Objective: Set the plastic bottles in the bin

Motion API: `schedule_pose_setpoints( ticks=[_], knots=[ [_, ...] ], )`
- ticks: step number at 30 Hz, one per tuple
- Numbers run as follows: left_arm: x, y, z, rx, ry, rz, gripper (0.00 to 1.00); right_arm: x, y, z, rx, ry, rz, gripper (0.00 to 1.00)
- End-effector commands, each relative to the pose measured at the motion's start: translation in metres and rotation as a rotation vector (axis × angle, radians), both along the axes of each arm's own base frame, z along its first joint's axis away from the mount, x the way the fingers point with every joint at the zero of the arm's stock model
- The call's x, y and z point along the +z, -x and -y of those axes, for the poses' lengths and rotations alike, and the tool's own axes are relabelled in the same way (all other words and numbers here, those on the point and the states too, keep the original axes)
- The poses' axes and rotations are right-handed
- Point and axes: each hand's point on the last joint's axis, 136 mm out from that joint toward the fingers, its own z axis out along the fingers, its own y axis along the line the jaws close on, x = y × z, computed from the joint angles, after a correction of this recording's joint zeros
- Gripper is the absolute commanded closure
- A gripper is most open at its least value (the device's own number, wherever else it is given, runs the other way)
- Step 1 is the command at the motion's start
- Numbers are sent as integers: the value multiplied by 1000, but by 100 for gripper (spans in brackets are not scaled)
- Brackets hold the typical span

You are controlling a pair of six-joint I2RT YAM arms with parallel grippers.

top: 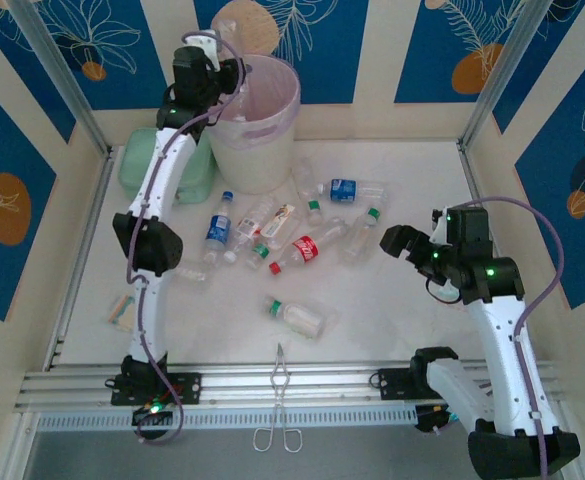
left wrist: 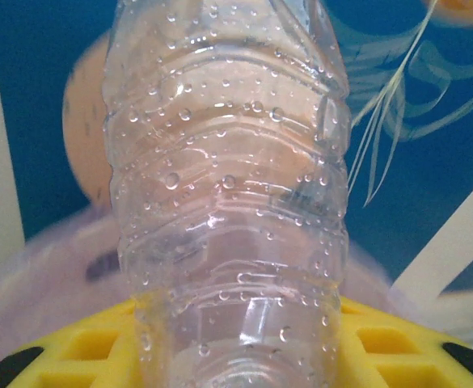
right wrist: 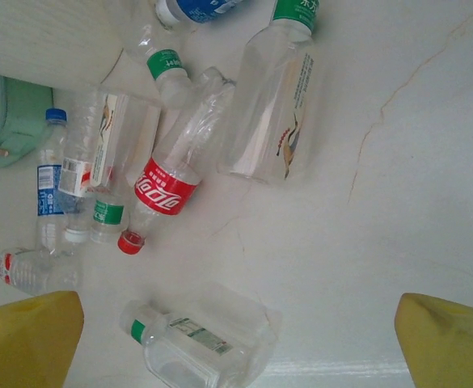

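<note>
**Finding.** Your left hand (top: 208,62) is up at the far-left rim of the bin (top: 257,160), closed narrowly on a clear ribbed bottle (left wrist: 228,202). In the wrist view the bottle stands out from between the yellow fingers (left wrist: 90,347). It is gripped near one end and beaded with droplets, with the lilac liner (left wrist: 50,267) blurred behind it. I judge the step in hand to be the release.

**Recommendations.**
- From above, the hand sits at the rim, not plainly over the middle of the mouth. Carry the bottle inward until its whole length is over the opening before you let go. I cannot tell whether the free end has cleared the rim.
- Open the fingers fully and in one move. The bottle looks thin-walled and wet, so a half release may let it cling, or swing onto the rim.
- Hold the wrist and its cable off the liner. A snag could shift what looks like a light bin.

**Other arm.** Your right hand (top: 404,243) hangs wide open with nothing in it, above the surface (top: 412,330) and just right of the loose bottles. The red-labelled bottle (top: 307,247) and the green-capped one (top: 297,315) lie nearest it. Roughly ten bottles lie on the surface, so I judge the task to be at an early stage.
</note>
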Motion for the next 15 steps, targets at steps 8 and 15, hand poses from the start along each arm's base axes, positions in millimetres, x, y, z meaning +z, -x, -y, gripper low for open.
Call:
schedule_pose_setpoints(
  ticks=[8,15],
  knots=[
    [-44,44,-14,-57,-215,-256,100,-7,-7,-13,1,-100,-39,1],
    [-69,85,-30,-116,-337,-426,100,-8,-9,-10,-36,-95,-38,1]
  ],
)
